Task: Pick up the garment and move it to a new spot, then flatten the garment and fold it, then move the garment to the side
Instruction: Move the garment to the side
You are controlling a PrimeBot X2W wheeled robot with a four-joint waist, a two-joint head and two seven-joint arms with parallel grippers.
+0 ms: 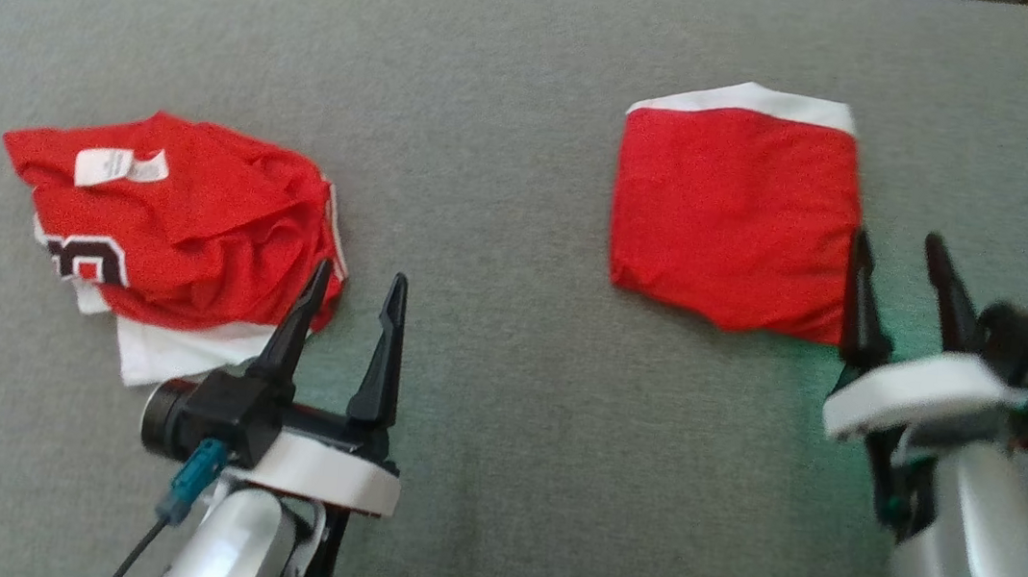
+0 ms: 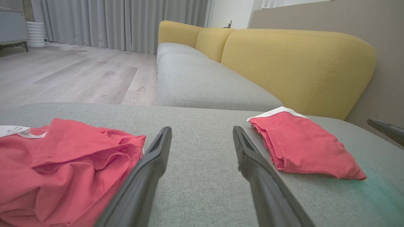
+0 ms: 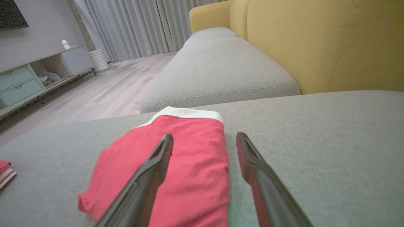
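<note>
Beside the folded garment (image 1: 735, 217) your right hand (image 1: 897, 237) is released, left hand (image 1: 361, 273) too; careless pullback could snag the edge, undoing folds.

Head view overhead, close; wrist views low, forward; all share folded garment (image 1: 735, 217).

The folded garment (image 1: 734, 222) was a red, nearly square packet with a white band along its far edge, and it lay flat on the grey cushion (image 1: 504, 375), toward the right side. The crumpled garment (image 1: 184, 212), red with a white label and white trim, lay in a loose heap well apart, on the left.
</note>
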